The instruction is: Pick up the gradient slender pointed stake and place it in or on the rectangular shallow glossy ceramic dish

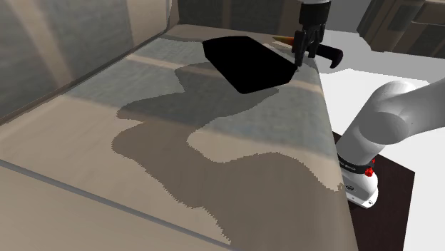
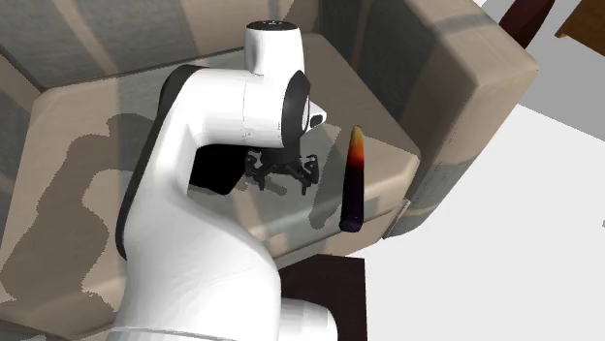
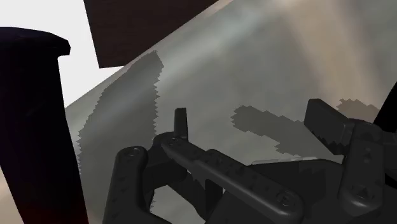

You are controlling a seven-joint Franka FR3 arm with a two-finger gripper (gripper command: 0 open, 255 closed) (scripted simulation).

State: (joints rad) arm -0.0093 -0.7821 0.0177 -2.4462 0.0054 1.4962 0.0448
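The stake (image 2: 352,184) is slender and dark purple, fading to an orange pointed tip. In the second exterior view it stands nearly upright by the surface's edge. In the shoulder view the stake (image 1: 329,55) shows just behind my gripper (image 1: 297,60). The dish (image 1: 249,64) is a flat black rectangle on the beige surface. My gripper hangs over the bare surface beside the dish. In the wrist view the gripper (image 3: 254,119) is open with nothing between its fingers (image 3: 181,124), and the stake (image 3: 38,127) rises as a dark column beside them, untouched. My gripper (image 2: 281,182) sits between dish (image 2: 215,172) and stake.
The beige cushioned surface (image 1: 178,142) stretches wide toward the shoulder view's lower left and carries broad shadows. A raised back (image 1: 71,43) borders it at the left. Its edge (image 1: 331,135) drops off beside the dark brown stand (image 2: 325,291). White floor (image 2: 504,223) lies beyond.
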